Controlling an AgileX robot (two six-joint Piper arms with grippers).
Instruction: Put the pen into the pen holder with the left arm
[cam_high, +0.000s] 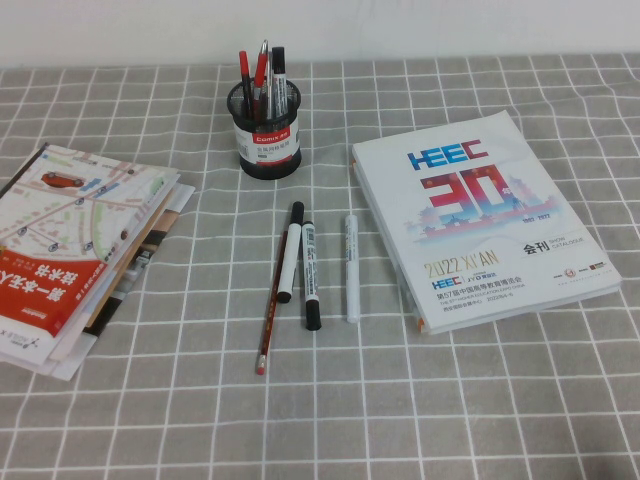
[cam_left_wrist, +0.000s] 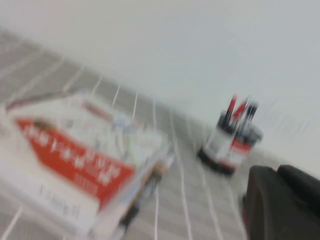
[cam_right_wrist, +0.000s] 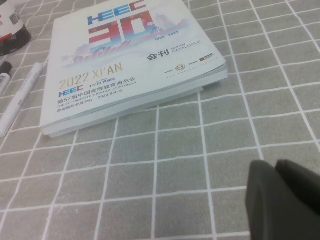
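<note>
Task not begun: the pen (cam_high: 272, 315) lay mid-counter, short of the pen holder (cam_high: 264, 130) near the far edge; left end effector (cam_left_wrist: 280, 205) over the left side and right end effector (cam_right_wrist: 282, 197) over the right side, neither's grip discernible.

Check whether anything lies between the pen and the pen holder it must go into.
The pen lies flat, touching a black-capped marker. The cloth up to the pen holder is bare, but the holder already holds several pens. Left gripper and right gripper show only in their own wrist views.
</note>
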